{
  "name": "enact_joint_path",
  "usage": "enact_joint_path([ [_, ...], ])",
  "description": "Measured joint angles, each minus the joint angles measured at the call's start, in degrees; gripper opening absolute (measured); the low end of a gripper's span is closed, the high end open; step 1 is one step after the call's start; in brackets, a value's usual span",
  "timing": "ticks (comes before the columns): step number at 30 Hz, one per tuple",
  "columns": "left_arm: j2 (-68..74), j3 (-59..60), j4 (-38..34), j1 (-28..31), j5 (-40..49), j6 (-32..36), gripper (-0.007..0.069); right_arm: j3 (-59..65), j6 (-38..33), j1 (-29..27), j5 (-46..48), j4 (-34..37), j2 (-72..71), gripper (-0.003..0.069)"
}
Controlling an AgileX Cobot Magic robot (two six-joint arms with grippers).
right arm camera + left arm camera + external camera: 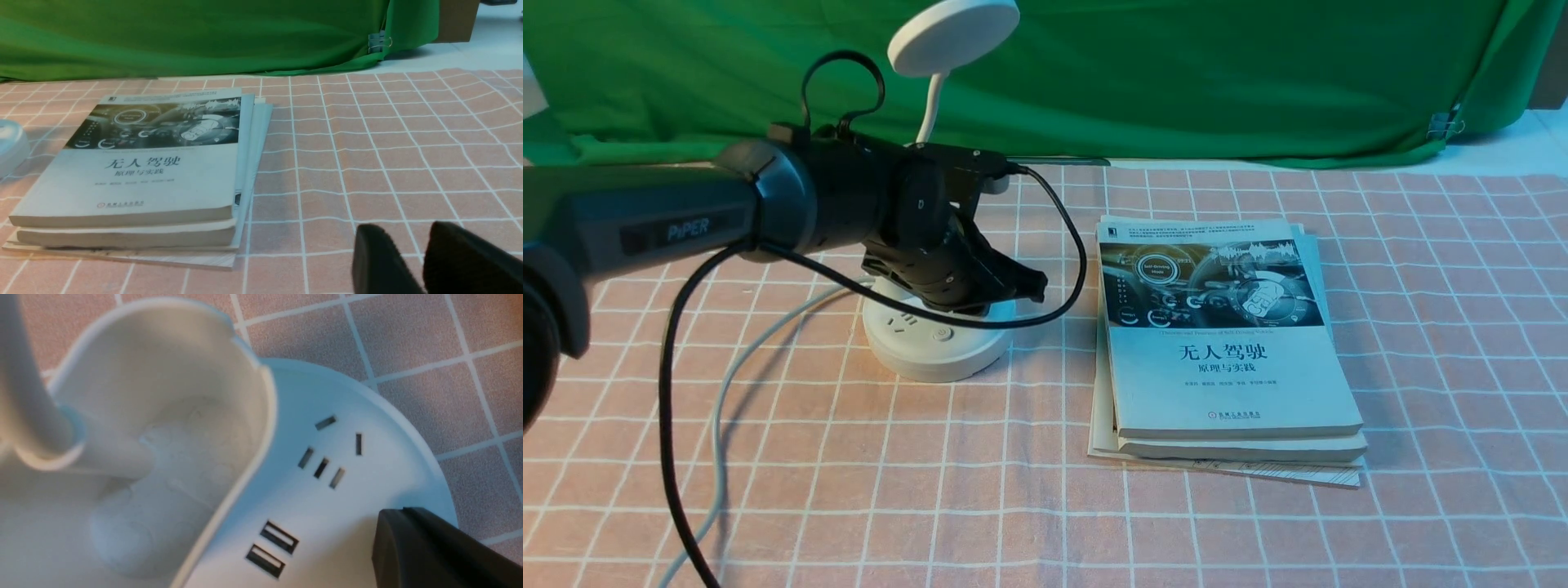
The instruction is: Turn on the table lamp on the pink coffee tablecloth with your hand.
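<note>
The white table lamp stands on the pink coffee tablecloth (1421,327), with its disc head (953,34) high at the back and its round base (939,343) in front. My left gripper (1036,286), on the black PIPER arm, is shut and empty, its tip low over the right part of the base. In the left wrist view the shut fingertips (392,516) hover just above the base top (347,490), near the sockets and beside the oval cup holder (163,396). A round button (943,334) shows on the base front. My right gripper (408,230) is slightly open, well above bare cloth.
A stack of books (1225,351) lies right of the lamp, also in the right wrist view (143,171). The grey-white cord (723,392) and my arm's black cable (670,425) trail over the cloth at the left. A green backdrop (1217,82) hangs behind.
</note>
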Motion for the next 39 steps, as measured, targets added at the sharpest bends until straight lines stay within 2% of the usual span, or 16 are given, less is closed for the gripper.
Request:
enact_joint_path([
  [4, -1.3, 0.4, -0.6, 0.0, 0.5, -0.2, -0.0001, 0.0, 0.0, 0.0, 0.0, 0.0, 0.0, 0.0241],
  [8, -6.1, 2.2, -0.1, 0.0, 7.4, 0.6, 0.0000, 0.0, 0.0, 0.0, 0.0, 0.0, 0.0, 0.0241],
  [11, -12.0, 4.6, -0.5, 0.0, 9.2, 1.3, -0.0001, 0.0, 0.0, 0.0, 0.0, 0.0, 0.0, 0.0241],
  [17, -30.0, 21.2, -5.6, 0.0, 5.1, 3.1, 0.0000, 0.0, 0.0, 0.0, 0.0, 0.0, 0.0, 0.0241],
  [24, -57.5, 41.1, -4.8, 0.0, -2.8, 3.3, 0.0000, 0.0, 0.0, 0.0, 0.0, 0.0, 0.0, 0.0241],
  [32, -76.4, 51.4, -4.4, 0.0, -3.4, 3.3, 0.0000, 0.0, 0.0, 0.0, 0.0, 0.0, 0.0, 0.0241],
  [34, -81.5, 53.5, -3.5, 0.0, -3.5, 3.3, 0.0000, 0.0, 0.0, 0.0, 0.0, 0.0, 0.0, 0.0241],
  [39, -87.9, 54.8, 7.3, 0.0, -2.7, 3.4, 0.0000, 0.0, 0.0, 0.0, 0.0, 0.0, 0.0, 0.0240],
])
